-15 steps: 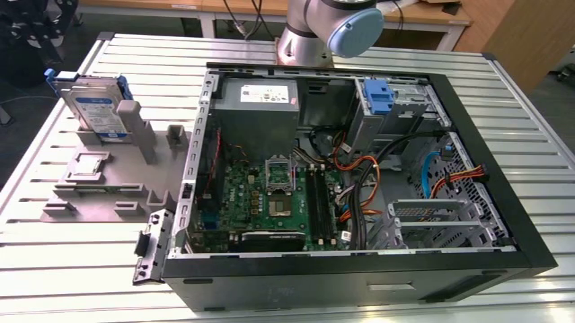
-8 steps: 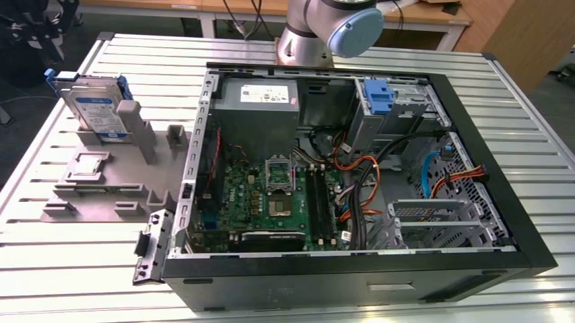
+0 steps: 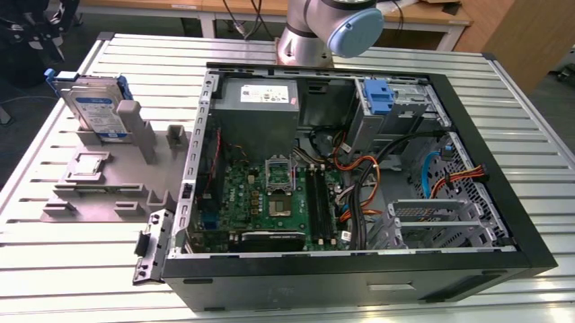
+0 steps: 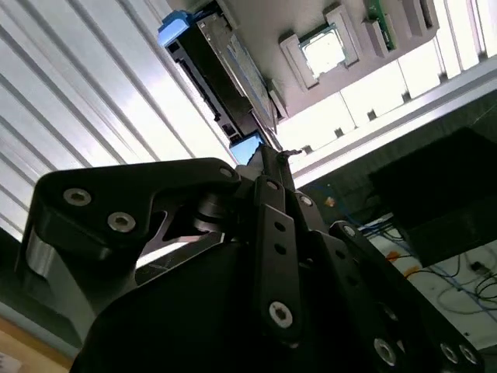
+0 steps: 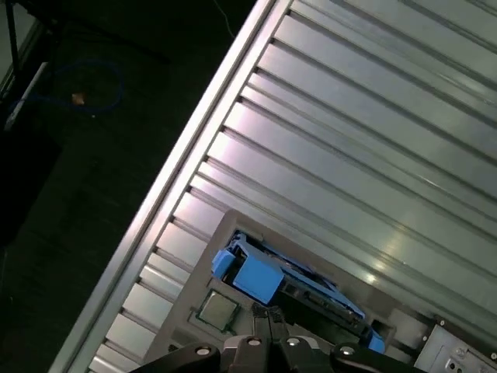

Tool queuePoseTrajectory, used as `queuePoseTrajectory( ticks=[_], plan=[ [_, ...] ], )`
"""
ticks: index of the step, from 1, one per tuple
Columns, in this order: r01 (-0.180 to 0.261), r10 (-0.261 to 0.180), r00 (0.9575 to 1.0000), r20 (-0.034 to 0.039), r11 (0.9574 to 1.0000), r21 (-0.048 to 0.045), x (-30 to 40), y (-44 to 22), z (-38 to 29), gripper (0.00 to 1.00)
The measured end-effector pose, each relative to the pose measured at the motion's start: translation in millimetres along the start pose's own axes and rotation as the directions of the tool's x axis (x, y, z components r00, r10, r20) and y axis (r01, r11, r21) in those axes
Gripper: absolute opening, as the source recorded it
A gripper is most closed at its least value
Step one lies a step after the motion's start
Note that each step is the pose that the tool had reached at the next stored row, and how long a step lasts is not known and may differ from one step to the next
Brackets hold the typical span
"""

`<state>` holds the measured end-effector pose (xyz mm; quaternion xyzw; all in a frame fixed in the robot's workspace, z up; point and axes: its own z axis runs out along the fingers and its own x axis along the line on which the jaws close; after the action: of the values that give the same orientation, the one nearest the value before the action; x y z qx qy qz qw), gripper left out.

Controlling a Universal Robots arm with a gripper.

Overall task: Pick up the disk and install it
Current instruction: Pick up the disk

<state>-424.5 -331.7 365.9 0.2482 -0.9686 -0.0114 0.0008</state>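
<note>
Pick-up step, approach stage. Flat silver rectangular disk (image 3: pixel 94 108) in blue plastic bracket stands upright in grey slotted stand (image 3: pixel 99 195), outside open black computer case (image 3: pixel 359 277), on exterior view's left of it. Black gripper (image 5: pixel 266 313) near disk, apart from it, fingers closed together, empty. Grasp likely calls for spread fingers squared to disk's edge.

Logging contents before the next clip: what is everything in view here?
disk: one, silver with blue bracket, upright in the grey holder
holder: one, grey, on the table beside the case
computer case: one, black, open, on the table
power supply: one, grey, inside the case
circuit board: one, green, inside the case
latch: one, blue, upright inside the case
table: one, silver, slatted
arm: one, grey and blue, beyond the case
hand: one, black, close to the disk in both wrist views
</note>
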Motion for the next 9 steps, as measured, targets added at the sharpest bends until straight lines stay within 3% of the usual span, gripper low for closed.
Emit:
queuePoseTrajectory(
  ticks=[5, 9],
  plan=[
    [0.090, -0.090, 0.9960, -0.0020, 0.9960, -0.0004, 0.0, 0.0, 0.1, 0.10],
    [0.162, -0.162, 0.9868, -0.0035, 0.9868, -0.0010, 0.0, 0.0, 0.3, 0.10]
  ],
)
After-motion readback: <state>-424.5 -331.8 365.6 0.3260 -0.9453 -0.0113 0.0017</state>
